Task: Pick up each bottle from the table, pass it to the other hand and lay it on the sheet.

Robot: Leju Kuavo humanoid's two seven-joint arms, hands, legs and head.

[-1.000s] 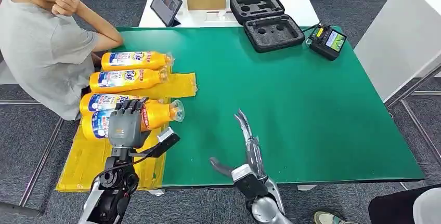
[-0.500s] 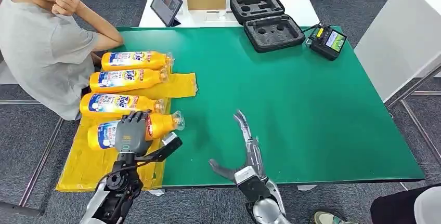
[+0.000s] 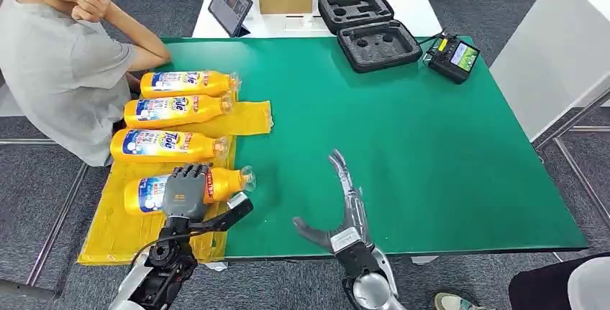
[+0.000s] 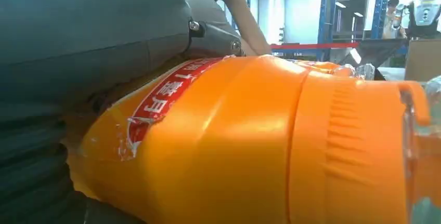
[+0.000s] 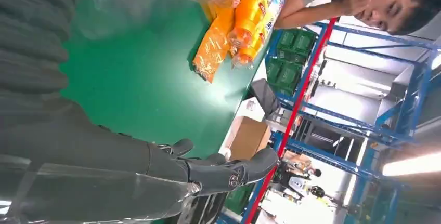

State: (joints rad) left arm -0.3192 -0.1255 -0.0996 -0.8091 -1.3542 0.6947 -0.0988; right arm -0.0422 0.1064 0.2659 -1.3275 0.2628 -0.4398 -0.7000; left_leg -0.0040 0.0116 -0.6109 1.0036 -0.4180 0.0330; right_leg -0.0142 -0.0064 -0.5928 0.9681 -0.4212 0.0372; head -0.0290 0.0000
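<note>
On yellow sheet [image 3: 122, 227], "Tide" bottles [image 3: 167, 144], left robot hand [image 3: 183, 192] gripping one

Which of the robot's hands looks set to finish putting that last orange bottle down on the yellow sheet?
The left hand: it already grips the bottle low over the yellow sheet, beside three laid bottles. The right hand is open and empty above the green table.

We look down from high up at the green table [image 3: 403, 144], facing forward. Our left wrist camera sits very close behind the left hand [image 4: 78, 78], right up against an orange bottle [image 4: 249, 146]. Our right wrist camera looks sideways over the table, past the right hand [image 5: 156, 167]. Both far views share the bottles.
</note>
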